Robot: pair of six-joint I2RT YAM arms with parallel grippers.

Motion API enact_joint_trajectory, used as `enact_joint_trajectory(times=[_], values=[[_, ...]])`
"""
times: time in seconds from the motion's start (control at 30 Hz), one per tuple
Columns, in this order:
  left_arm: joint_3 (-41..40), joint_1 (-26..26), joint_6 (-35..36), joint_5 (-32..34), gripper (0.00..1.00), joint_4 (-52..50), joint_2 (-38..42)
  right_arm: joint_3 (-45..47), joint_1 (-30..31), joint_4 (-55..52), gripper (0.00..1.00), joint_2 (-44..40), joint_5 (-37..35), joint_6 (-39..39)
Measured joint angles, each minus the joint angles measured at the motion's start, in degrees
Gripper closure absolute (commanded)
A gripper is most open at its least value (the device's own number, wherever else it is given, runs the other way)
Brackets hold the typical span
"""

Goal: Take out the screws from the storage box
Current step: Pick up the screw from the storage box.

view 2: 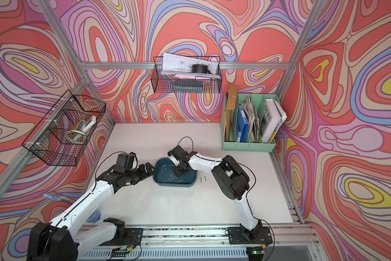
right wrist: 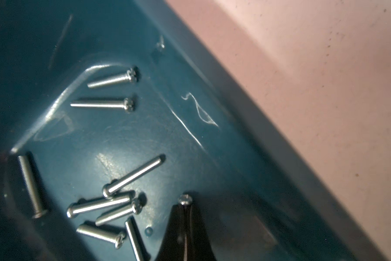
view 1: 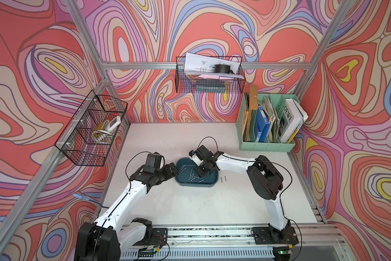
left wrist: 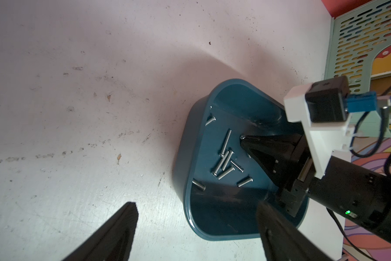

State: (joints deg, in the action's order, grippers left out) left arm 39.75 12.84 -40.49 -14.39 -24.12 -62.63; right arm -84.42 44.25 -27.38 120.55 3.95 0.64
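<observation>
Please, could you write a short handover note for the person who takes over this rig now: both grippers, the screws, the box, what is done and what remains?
Right gripper: inside the storage box, fingers shut on one screw, not yet lifted out.
Left gripper: open, holding nothing, at the box's side away from the right arm.
Done: two screws lie on the table beside the box.
Left: carry out the held screw, then about eight loose screws in the box.

My fingers point(right wrist: 174, 232) are black. The storage box point(right wrist: 212, 158) is dark teal; the screws point(right wrist: 134, 174) are silver-grey. The table point(right wrist: 325, 90) is off-white, speckled dark.
</observation>
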Motion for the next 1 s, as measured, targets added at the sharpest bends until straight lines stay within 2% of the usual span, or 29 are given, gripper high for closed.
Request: enact_joint_trajectory(times=[0.2,0.63,0.8,1.0], values=[[0.0,0.0,0.0,0.0,0.11,0.0,0.0,0.3,0.0,-1.1,1.00,-1.4,-0.3,3.8],[1.7,0.9,0.0,-0.4,0.12,0.0,0.4,2.6,0.0,-1.8,1.00,-9.9,-7.0,8.7],[4.4,3.4,0.2,0.2,0.12,-0.3,0.3,5.2,0.0,-2.1,1.00,-14.1,-10.0,10.5],[8.5,8.0,1.2,2.5,0.12,-0.5,-1.9,11.3,-0.5,-3.8,1.00,-25.0,-15.0,13.6]])
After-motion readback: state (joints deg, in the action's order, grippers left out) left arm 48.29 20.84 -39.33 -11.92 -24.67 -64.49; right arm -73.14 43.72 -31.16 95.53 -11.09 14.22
